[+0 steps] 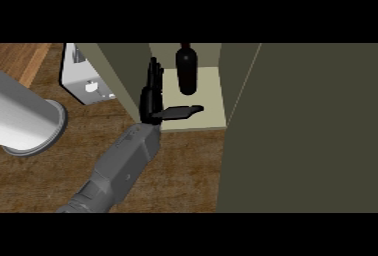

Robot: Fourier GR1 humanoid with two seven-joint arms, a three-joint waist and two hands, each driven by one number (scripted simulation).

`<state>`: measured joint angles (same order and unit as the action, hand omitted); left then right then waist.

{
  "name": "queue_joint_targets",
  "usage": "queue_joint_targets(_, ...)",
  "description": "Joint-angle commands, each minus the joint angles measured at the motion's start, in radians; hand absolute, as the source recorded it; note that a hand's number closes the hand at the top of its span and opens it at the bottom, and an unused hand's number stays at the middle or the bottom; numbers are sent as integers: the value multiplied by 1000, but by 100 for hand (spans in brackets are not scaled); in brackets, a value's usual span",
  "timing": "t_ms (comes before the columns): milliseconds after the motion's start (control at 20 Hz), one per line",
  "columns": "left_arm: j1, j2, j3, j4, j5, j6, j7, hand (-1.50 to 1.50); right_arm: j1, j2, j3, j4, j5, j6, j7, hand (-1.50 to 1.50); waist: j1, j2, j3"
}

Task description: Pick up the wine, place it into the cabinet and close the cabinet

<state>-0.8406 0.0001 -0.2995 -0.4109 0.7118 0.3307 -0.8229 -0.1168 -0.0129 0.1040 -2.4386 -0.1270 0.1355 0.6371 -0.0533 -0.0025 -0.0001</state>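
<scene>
Wood tabletop point(59, 175), open cabinet point(199, 120), wine point(187, 67) upright on shelf, one hand point(153, 97) beside bottle, fingers straight, thumb out, holding nothing, side unclear.

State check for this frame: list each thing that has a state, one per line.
wine bottle: upright on the cabinet shelf, free of the hand
cabinet: open, door swung out at the right
hand: open, fingers straight, thumb out, left of the bottle
other hand: not in view
</scene>
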Motion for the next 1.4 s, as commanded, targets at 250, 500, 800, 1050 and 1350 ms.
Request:
queue_joint_targets(250, 279, 0, -358, -511, 64, 321, 66, -150, 54, -29, -80, -60, -68, 22, -26, -150, 48, -5, 1)
queue_joint_targets(500, 453, 0, -417, -746, -39, 391, 83, -150, 77, -10, -17, -96, -5, -7, 2, -150, 65, -7, 1)
queue_joint_targets(800, 578, 43, -467, -989, -119, 495, 163, -150, 95, -33, -44, -119, -40, 0, -7, -150, 58, -2, 1)
queue_joint_targets(1050, 695, 95, -510, -1130, -194, 553, 217, -150, 114, -38, -79, -64, -72, 28, -59, -150, 55, 0, 1)
queue_joint_targets(1350, 841, 196, -552, -1359, -217, 490, 221, -150, 87, -26, -31, -65, -57, 18, -12, -150, 58, 0, 0)
